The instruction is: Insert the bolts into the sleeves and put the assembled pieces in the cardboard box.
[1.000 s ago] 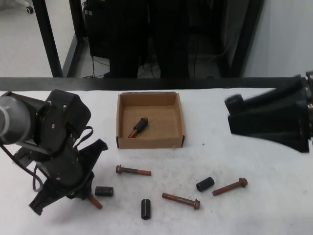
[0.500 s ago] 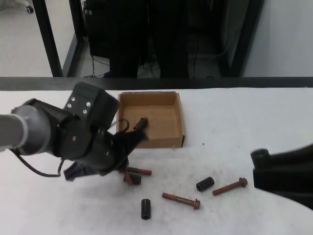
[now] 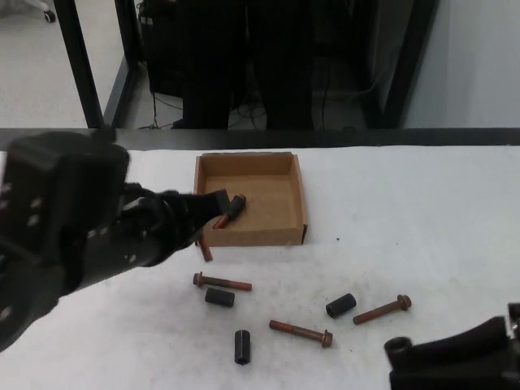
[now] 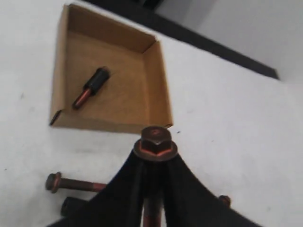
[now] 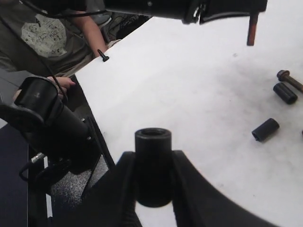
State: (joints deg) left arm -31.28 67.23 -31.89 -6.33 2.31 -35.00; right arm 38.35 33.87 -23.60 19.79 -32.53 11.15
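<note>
Holding a bolt and a sleeve, one per arm, ahead of mating

On the white bench (image 3: 422, 211), the left gripper (image 4: 154, 163) hangs just in front of the shallow brown cardboard box (image 3: 248, 236). Its jaws are closed narrowly on a rust-brown steel bolt with a flanged hex head (image 4: 155, 143), gripped on the shank right under the head. The bare shank end pokes out below.

The right gripper (image 5: 152, 165) is near the bench's near edge, well apart from the box. Its jaws clamp the lower body of a short black cylindrical sleeve (image 5: 152, 139), with the open bore facing up and free.

One assembled piece (image 4: 91, 87) lies tilted on the box floor. Three loose bolts (image 3: 221, 283) (image 3: 301, 331) (image 3: 382, 309) and three loose sleeves (image 3: 219, 297) (image 3: 242, 346) (image 3: 340, 305) lie scattered in front of the box.

Both parts look rigid, so a firm squeeze should not harm them. The bolt is probably dense for its size and could swing if held far from the head, so the present hold seems sound. The sleeve's smooth round wall may slip or twist. Holding it low keeps the mouth clear for the shank.
</note>
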